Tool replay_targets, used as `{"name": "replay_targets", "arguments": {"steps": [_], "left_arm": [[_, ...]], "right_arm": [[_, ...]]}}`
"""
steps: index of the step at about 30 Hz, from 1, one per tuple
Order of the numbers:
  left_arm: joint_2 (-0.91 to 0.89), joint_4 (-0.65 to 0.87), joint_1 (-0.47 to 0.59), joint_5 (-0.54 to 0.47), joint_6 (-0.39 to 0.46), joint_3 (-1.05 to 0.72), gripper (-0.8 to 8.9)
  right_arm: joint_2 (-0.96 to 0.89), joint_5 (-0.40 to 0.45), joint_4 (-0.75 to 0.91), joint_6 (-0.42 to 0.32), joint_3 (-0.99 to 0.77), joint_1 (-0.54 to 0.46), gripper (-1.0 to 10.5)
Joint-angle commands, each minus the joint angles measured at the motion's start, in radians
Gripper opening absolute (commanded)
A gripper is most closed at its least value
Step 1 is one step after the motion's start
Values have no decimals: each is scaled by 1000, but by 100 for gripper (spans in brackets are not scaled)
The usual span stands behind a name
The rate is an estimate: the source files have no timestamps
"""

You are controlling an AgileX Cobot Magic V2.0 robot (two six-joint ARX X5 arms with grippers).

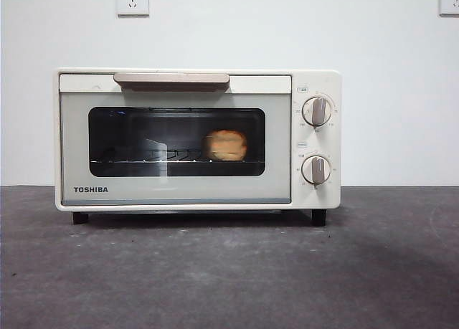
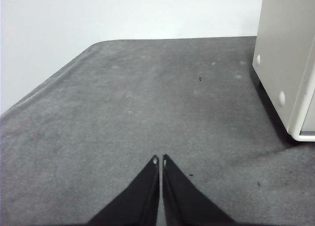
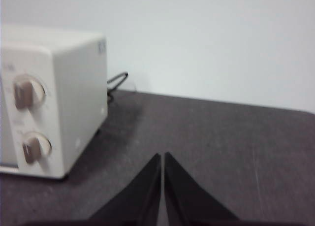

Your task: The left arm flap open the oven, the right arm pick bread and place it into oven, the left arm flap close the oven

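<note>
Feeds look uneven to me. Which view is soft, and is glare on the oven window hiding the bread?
Right wrist view: soft, the oven's knobs are blurred. Left wrist view: sharp, with the table texture crisp and a shadow beside the oven. Front view: sharp and evenly lit; the window shows only a pale reflection left of the bread, which stays clearly visible on the rack.

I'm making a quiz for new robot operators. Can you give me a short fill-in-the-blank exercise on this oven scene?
1. The bread sits ____ the oven, on its wire rack.
2. The oven door is ____.
3. The left gripper and the right gripper both hold ____.
4. The oven has ____ round knobs.

Missing words: inside; closed; nothing; two
</note>
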Motion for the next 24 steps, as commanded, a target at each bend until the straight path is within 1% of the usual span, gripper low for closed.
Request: {"name": "replay_targets", "arguments": {"steps": [1, 4, 9, 17, 24], "left_arm": [[-2, -4, 0, -3, 7, -17, 20], [-2, -4, 0, -3, 6, -17, 20], [-2, -4, 0, -3, 6, -17, 20], [-2, -4, 0, -3, 6, -17, 20], [-2, -4, 0, -3, 7, -17, 20]], "right_arm": [[-19, 0, 11, -9, -24, -4, 7], [-37, 0, 6, -9, -46, -4, 7], [-57, 0, -63, -10, -49, -5, 7], [-65, 0, -227, -8, -49, -4, 7], [-65, 0, -219, -7, -49, -4, 7]]}}
